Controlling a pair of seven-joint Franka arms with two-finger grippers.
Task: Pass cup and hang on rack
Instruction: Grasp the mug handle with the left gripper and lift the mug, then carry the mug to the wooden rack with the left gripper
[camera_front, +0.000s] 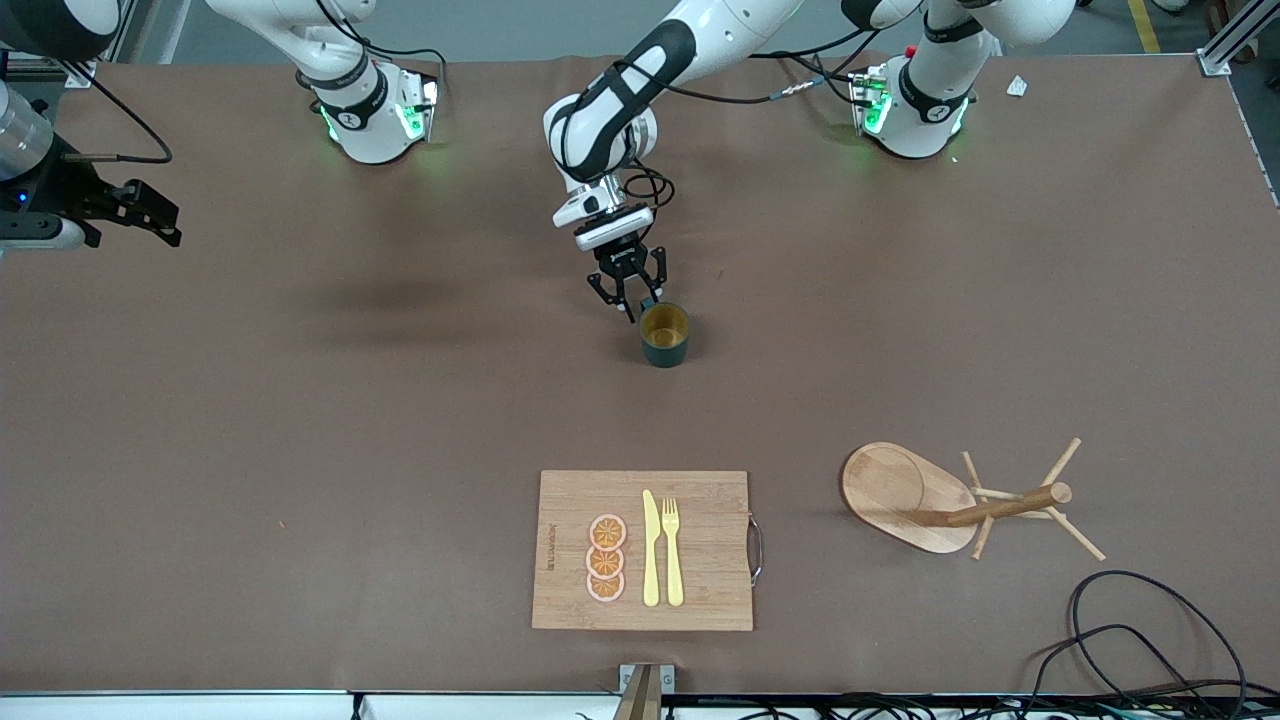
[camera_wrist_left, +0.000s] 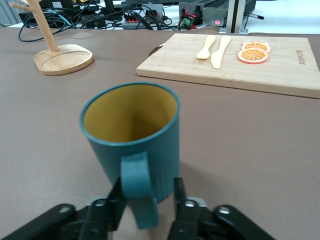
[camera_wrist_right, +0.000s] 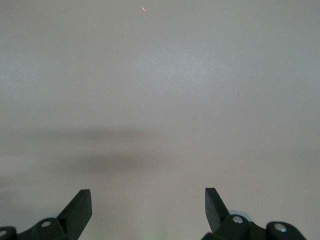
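From the front, the left gripper (camera_front: 629, 291) touched the upright cup (camera_front: 664, 335) mid-table, the rack (camera_front: 905, 495) lying toward the left arm's end; its wrist view showed fingers (camera_wrist_left: 117, 199) straddling the handle, unclosed; the right gripper (camera_wrist_right: 148, 202) hung open, waiting.

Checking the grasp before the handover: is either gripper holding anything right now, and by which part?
The left gripper straddles the cup's handle on the table, but contact can't be told. The right gripper waits open, holding nothing.
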